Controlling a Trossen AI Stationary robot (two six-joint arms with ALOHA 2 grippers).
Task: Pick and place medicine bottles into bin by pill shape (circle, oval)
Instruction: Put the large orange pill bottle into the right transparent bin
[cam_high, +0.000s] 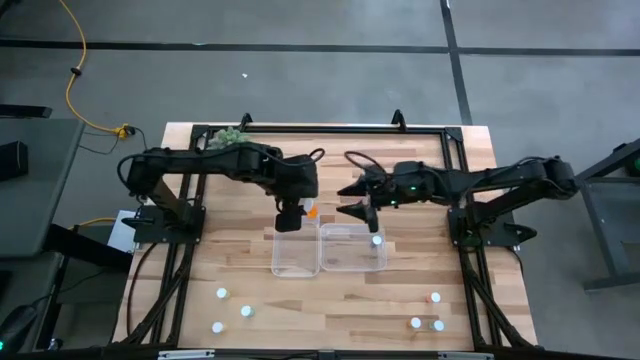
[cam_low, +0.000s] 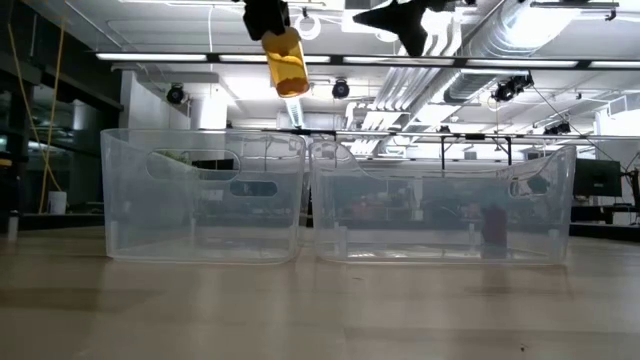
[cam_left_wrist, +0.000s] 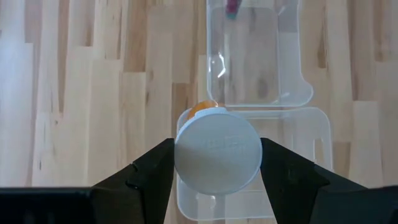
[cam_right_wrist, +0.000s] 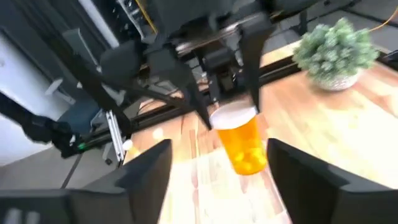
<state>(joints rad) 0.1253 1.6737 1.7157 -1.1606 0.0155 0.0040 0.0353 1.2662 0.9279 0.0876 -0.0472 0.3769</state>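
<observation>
A fuzzy green plant (cam_high: 231, 134) in a pale pot sits at the far left corner of the wooden table (cam_high: 330, 312), just inside the black frame rail (cam_high: 320, 127). A yellow cable (cam_high: 76, 70) winds across the grey floor beyond the table, coming close to its far left corner.

Left gripper (cam_left_wrist: 217, 165) clamps a medicine bottle (cam_left_wrist: 217, 152), white cap facing camera, orange body peeking behind. Below it two clear bins (cam_left_wrist: 292, 93) sit side by side on the wooden table (cam_left_wrist: 93, 93).
</observation>
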